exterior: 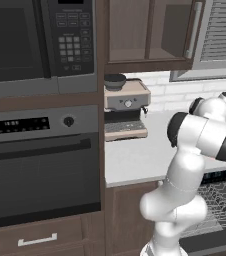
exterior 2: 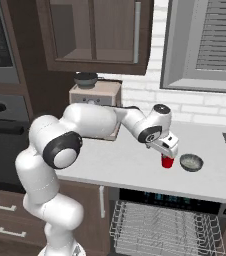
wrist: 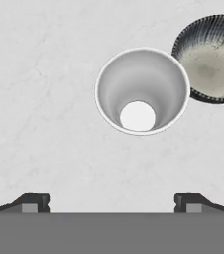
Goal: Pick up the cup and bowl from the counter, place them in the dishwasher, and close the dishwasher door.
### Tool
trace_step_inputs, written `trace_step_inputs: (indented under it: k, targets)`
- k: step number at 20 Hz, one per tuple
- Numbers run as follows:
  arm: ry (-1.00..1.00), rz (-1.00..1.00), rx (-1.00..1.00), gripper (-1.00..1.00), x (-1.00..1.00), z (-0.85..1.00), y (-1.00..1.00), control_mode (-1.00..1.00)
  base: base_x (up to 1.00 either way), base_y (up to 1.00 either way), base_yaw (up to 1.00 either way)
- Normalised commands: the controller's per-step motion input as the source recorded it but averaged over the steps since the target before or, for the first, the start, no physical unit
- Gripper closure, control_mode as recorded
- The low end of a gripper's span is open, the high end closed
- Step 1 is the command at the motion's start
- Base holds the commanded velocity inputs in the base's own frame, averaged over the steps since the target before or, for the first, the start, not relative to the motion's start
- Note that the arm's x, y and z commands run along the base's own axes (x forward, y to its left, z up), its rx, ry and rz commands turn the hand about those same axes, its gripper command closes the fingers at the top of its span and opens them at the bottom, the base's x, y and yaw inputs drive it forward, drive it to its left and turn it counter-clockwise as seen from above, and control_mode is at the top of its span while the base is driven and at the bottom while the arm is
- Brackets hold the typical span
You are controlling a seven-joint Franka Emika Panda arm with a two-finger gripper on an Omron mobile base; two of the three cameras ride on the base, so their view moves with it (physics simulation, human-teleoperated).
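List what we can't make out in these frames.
- Cup, right base view: upper part hidden behind the gripper, so its contact with the fingers is unclear.
- Bowl, hand view: cut off by the right edge.
- Dishwasher, right base view: lower rack and door cut off by the bottom edge; in the left base view the arm covers its left part.
- Dishwasher control lights: too small to read.

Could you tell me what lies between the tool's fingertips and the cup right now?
Nothing but bare counter, by the hand view: the open tool hangs above the cup, with the bowl beyond.

No legible text or labels
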Motion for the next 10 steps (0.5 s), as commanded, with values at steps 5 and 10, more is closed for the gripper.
trace_step_inputs:
  k: [5, 10]
  targets:
    - [0.00, 0.00, 0.03, -1.00, 0.00, 0.35, -0.14, -1.00, 0.00, 0.00, 0.00]
    - [0.03, -0.01, 0.05, -1.00, 0.01, 0.18, -0.30, -1.00, 0.00, 0.00, 0.00]
